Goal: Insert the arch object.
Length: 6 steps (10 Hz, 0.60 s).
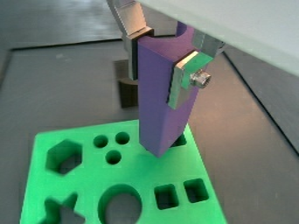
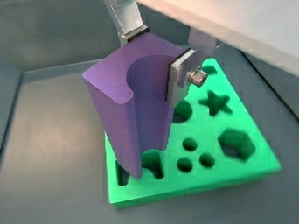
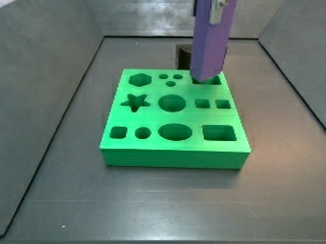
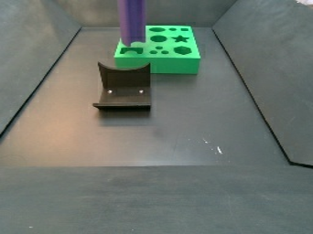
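The arch object (image 2: 122,114) is a tall purple bar with a semicircular hollow down one face, seen in its top end. It also shows in a wrist view (image 1: 162,96) and in both side views (image 3: 209,48) (image 4: 132,23). My gripper (image 2: 156,57) (image 1: 163,57) is shut on its upper end and holds it upright; in a side view (image 3: 214,8) only the gripper's tip shows. The bar's lower end is at the top face of the green board (image 3: 166,152) (image 1: 70,188) (image 2: 251,166) (image 4: 184,62) with shaped holes, near one back corner. I cannot tell whether it sits in a hole.
The dark fixture (image 4: 123,87) (image 3: 186,55) (image 1: 126,87) stands on the grey floor just beside the board. Sloping grey walls (image 3: 51,114) enclose the floor.
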Motion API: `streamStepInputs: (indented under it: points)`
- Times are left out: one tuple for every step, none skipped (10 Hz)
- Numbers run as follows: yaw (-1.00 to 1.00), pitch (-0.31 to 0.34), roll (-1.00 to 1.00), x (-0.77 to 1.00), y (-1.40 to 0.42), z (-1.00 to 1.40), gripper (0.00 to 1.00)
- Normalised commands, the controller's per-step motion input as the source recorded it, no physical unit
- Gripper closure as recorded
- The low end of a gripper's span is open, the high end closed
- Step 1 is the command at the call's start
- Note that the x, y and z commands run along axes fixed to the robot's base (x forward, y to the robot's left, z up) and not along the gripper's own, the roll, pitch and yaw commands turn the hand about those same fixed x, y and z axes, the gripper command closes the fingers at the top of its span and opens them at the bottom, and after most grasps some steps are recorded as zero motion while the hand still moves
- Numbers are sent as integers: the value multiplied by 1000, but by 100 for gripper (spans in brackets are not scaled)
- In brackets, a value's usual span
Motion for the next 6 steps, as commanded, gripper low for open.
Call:
streamStepInputs:
  points:
    - [-1000, 0, 0, 100, 66, -220, 100]
    - [-1000, 0, 0, 37, 17, -174, 100]
    - [-1000, 0, 0, 11, 0, -157, 100]
    - [-1000, 0, 0, 3, 0, -137, 100]
    - [-1000, 0, 0, 3, 0, -109, 100]
    - [-1000, 0, 0, 37, 3, 0, 100]
